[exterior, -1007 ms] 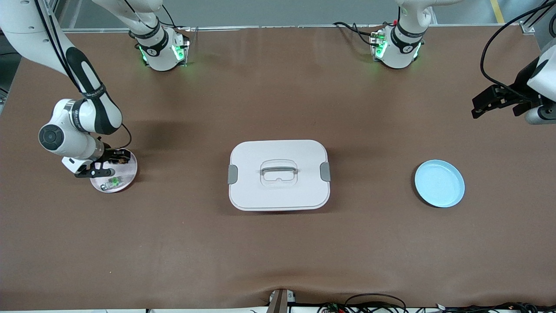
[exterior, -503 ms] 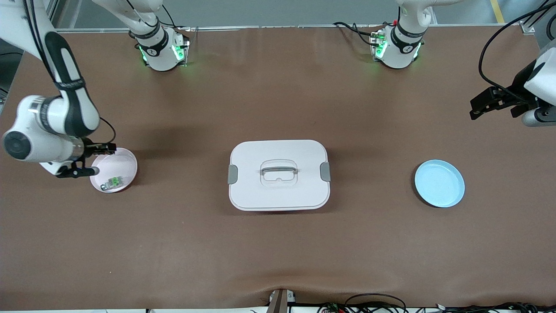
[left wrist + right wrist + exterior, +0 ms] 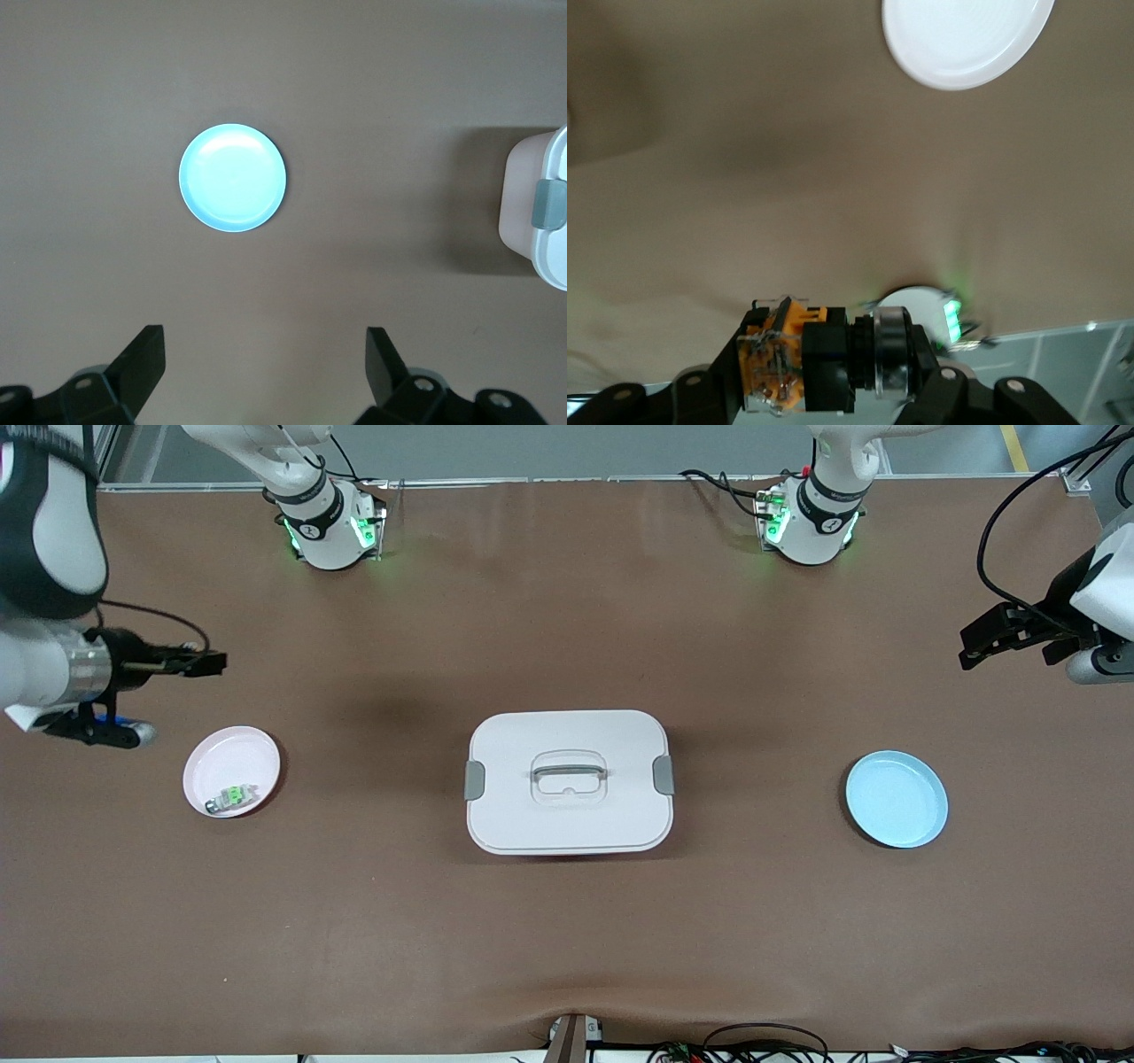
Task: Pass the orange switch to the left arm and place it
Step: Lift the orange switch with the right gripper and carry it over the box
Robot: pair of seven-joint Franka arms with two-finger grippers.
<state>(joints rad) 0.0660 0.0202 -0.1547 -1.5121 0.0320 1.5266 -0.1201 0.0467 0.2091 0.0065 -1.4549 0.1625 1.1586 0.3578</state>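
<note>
Since my right claw pinches the orange switch aloft near the surface's right-arm edge, slip risk at handoff; left claw gapes, waiting; swinging low could clip the box.

The whole table is taken in from a high front camera facing the 2 arm bases, with the box at its centre. From the left wrist camera, raised well above the table, the blue plate and an edge of the box are seen straight down; both are shared with the front view. The right wrist camera is tilted, showing the pink plate, also in the front view.
</note>
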